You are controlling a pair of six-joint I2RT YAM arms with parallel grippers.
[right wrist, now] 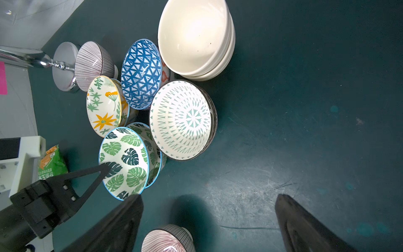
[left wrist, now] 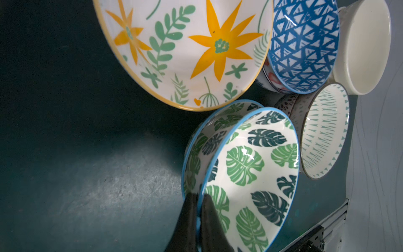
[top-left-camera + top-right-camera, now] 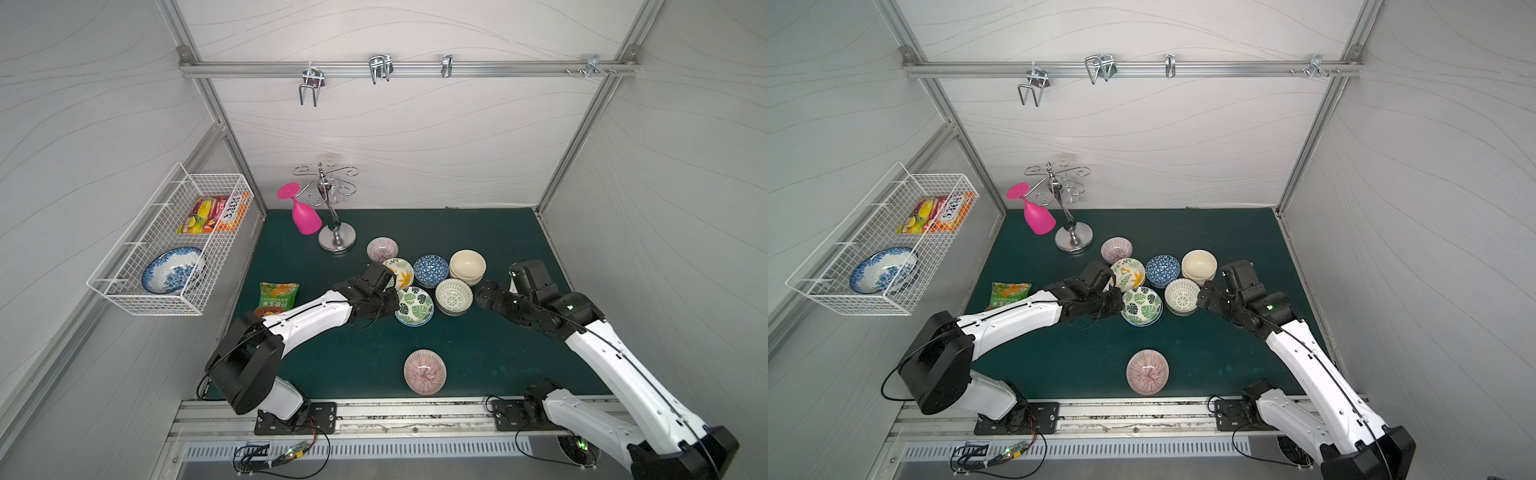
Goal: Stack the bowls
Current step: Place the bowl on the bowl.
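My left gripper (image 2: 198,196) is shut on the rim of a green leaf bowl (image 3: 414,305), which leans tilted in a second leaf bowl (image 1: 153,150) below it. Around it stand the yellow floral bowls (image 3: 399,272), blue patterned bowls (image 3: 431,270), cream bowls (image 3: 467,266) and white lattice bowls (image 3: 454,296), each nested. One pink striped bowl (image 3: 382,249) sits behind the cluster. Another pink striped bowl (image 3: 425,371) sits alone near the front edge. My right gripper (image 1: 207,198) hangs open over bare mat, right of the lattice bowls.
A pink goblet (image 3: 303,216) hangs on a chrome stand (image 3: 336,241) at the back left. A green snack bag (image 3: 276,297) lies by the left arm. A wire basket (image 3: 166,245) on the left wall holds a blue-and-white dish (image 3: 172,270).
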